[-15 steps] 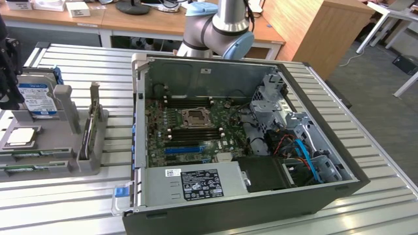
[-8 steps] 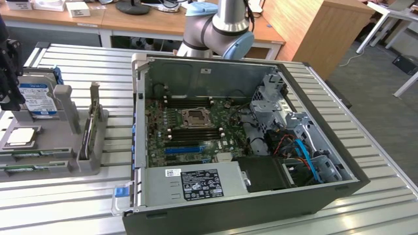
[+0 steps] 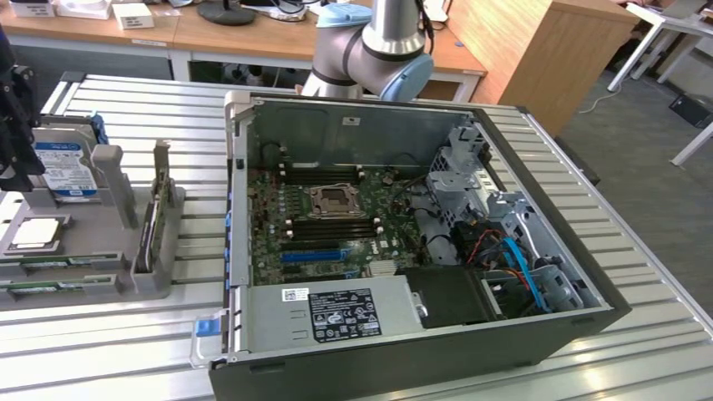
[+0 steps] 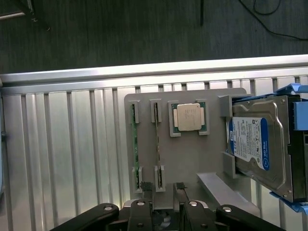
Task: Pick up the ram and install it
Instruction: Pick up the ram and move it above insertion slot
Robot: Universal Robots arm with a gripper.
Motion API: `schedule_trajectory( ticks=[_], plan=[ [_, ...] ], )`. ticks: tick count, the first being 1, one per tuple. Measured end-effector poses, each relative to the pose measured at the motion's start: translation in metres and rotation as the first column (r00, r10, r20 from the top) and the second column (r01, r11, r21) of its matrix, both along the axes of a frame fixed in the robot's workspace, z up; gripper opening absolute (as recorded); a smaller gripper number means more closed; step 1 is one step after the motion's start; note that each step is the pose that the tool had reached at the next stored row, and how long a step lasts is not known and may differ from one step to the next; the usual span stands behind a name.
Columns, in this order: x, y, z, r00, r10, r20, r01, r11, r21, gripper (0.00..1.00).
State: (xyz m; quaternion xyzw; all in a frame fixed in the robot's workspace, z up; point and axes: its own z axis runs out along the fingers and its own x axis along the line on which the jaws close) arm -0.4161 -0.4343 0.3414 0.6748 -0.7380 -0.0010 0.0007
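None of the task is done — the ram stands on edge in its grey holder on the desk, tool hovering above, fingers apart and empty — nothing seated in the open case.

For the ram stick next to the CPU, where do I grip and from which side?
Grip the ram at mid-length on its top edge, coming straight down, one finger of the hand on each flat face. It stands on edge with grey slotted holders holding both ends, so only the middle is free. The second stick stands parallel and apart, probably leaving finger room.
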Motion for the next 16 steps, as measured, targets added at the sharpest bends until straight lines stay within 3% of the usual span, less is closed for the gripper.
schedule_trajectory(
  ticks=[16],
  plan=[
    [0.0,0.0,-0.0035,1.0,0.0,0.0005,0.0,1.0,0.0011,0.31]
  ],
)
